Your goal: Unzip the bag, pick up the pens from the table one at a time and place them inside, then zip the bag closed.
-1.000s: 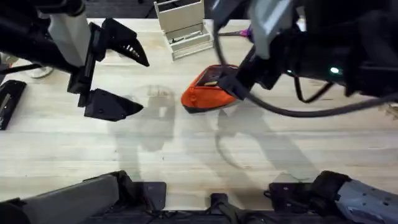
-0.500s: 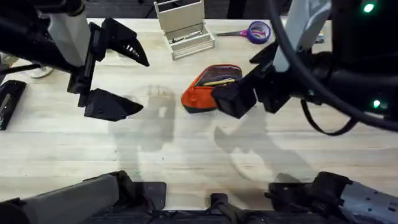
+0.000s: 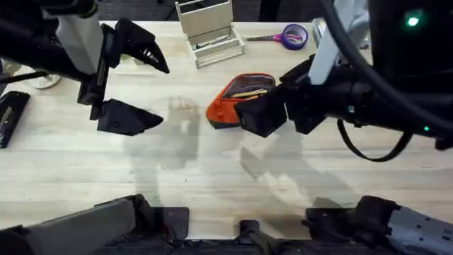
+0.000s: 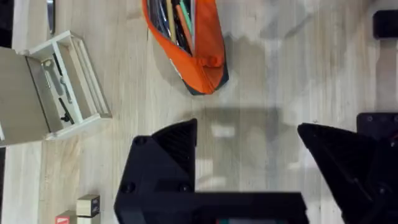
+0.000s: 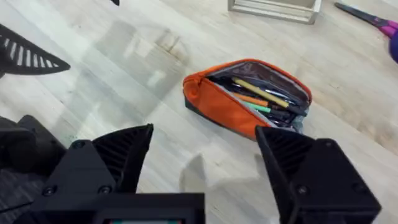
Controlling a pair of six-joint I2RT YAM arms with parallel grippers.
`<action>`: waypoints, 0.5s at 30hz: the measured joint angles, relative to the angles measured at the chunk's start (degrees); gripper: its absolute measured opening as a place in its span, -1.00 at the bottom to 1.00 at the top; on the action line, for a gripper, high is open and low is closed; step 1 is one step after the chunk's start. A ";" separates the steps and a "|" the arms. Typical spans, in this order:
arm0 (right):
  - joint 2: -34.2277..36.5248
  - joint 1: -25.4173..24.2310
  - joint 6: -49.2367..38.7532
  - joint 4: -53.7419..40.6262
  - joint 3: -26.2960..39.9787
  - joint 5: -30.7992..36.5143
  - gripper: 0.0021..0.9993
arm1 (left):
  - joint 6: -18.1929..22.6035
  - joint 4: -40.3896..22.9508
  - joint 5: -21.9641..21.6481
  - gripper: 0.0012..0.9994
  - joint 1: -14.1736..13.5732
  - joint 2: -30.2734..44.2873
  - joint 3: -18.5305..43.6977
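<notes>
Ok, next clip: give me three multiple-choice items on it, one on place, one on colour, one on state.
1. Where are the pens?
A. inside the bag
B. on the bare table
C. in the right gripper

2. What colour is the bag outside?
A. green
B. orange
C. purple

3. How is the bag's zipper?
A. closed
B. open
C. torn off

Answers:
1 A, the pens lie inside the bag's mouth in the right wrist view.
2 B, its fabric is orange in every view.
3 B, the gaping top shows the contents, and the open right gripper holds nothing.
</notes>
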 joint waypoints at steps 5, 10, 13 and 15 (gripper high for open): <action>0.02 0.00 0.17 0.00 0.00 0.00 1.00 | -1.68 0.00 1.18 0.99 0.00 0.55 -0.04; 0.01 0.00 0.17 0.00 0.00 0.00 1.00 | -1.90 0.80 2.50 0.99 0.00 3.17 -2.51; 0.02 0.00 0.18 0.00 0.00 0.00 1.00 | -2.10 3.06 3.82 0.99 0.00 5.18 -5.27; 0.02 0.00 0.17 0.00 0.00 0.00 1.00 | -2.24 4.84 4.77 0.99 0.00 6.39 -7.29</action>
